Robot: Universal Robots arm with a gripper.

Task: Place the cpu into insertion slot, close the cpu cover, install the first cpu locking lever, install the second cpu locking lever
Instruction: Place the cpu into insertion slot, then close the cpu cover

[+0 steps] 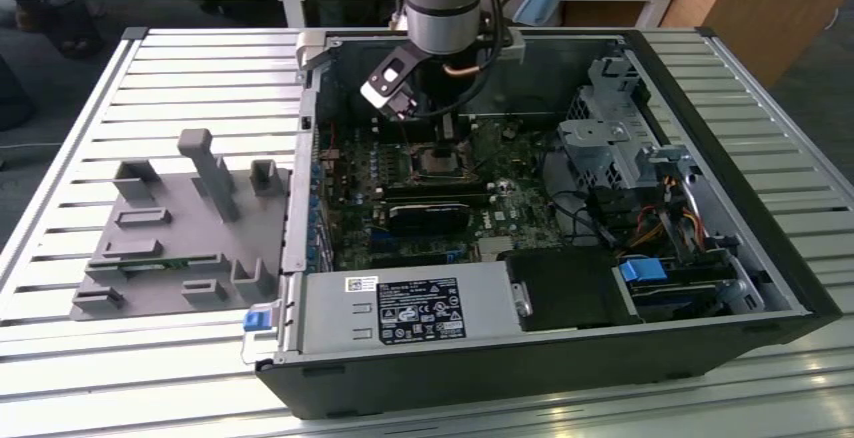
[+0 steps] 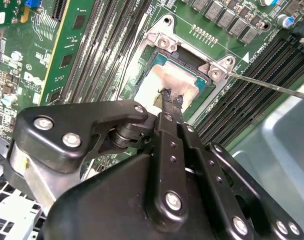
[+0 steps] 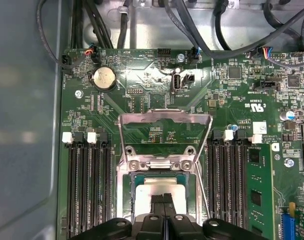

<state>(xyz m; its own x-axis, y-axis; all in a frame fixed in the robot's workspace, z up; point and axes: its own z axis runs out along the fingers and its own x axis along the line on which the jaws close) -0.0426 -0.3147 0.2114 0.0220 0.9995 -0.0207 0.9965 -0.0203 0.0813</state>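
Your arm comes down into the open case (image 1: 561,368), which lies on the slatted bench (image 1: 200,68). The hand (image 1: 447,146) hangs right over the slot, mid-board.

Hand state: in the second wrist view the hand (image 2: 170,102) is narrow, its fingers pressed together with no gap showing. The tips rest on the top face of the cpu (image 2: 159,82). You can see the same in the first wrist view, with the hand (image 3: 164,199) drawn together over the cpu (image 3: 146,192).

Cpu: it lies flat inside the slot (image 2: 189,60), its pale smeared face up, with the slot's rim showing around it.

Cover (image 3: 167,118): open, swung back and standing up at the slot's hinge edge. You see green board through its cut-out.

Lever (image 2: 272,86): a thin wire rod runs out from the slot's corner over the memory slots, away from the frame. You cannot tell from these views where a second lever stands.

A grey fixture (image 1: 160,238) sits on the bench at the exterior view's left, beside the case.
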